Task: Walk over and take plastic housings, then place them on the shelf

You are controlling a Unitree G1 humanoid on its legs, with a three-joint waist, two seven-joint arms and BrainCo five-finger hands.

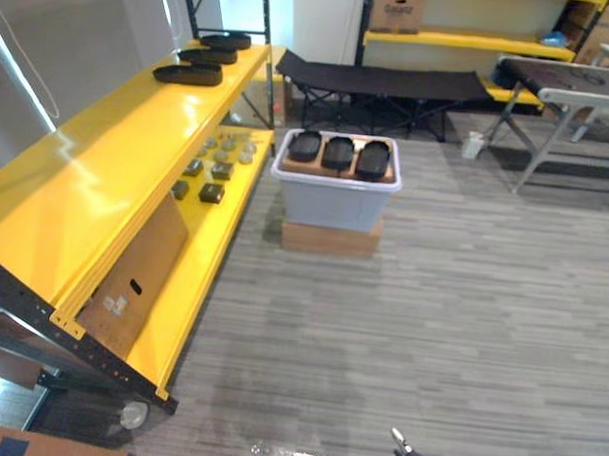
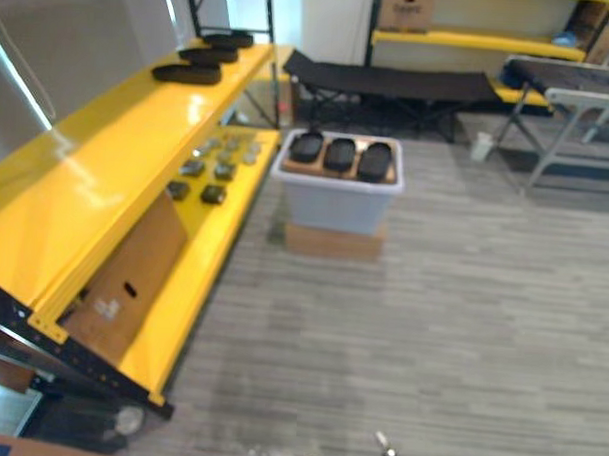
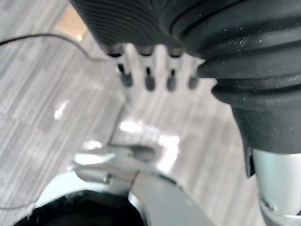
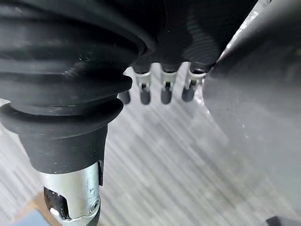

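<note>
Both hands are empty. The left hand [image 3: 149, 70] and right hand [image 4: 165, 87] hang over the floor with fingers straight, gripping nothing.

Three black housings [image 1: 338, 153] lie side by side on a brown board at the top of the grey bin [image 1: 335, 204], well ahead of the robot. The bin sits on a low cardboard box [image 1: 329, 239], just beside the yellow shelf [image 1: 116, 171]. Three more housings [image 1: 188, 74] are already at the far end of the top shelf. I read this as the walk-over step, nothing picked yet.

Risks, as I see them:
- Approach: the near corner of the shelf sticks out on the robot's left. A line that drifts left probably clips it with the left arm.
- Stopping: the bin is only perched on the box. A late stop or a knee bump could shove it or tip it.
- Pick: the housings are nearly touching. Fingers going for one likely nudge its neighbour off the board.
- Grip: the shells look smooth and rounded, so a shallow grasp may slip during the turn.
- Place: the shelf top looks glossy. A housing let go at an angle may slide toward the edge, above the small parts [image 1: 212, 170] on the lower level.
</note>
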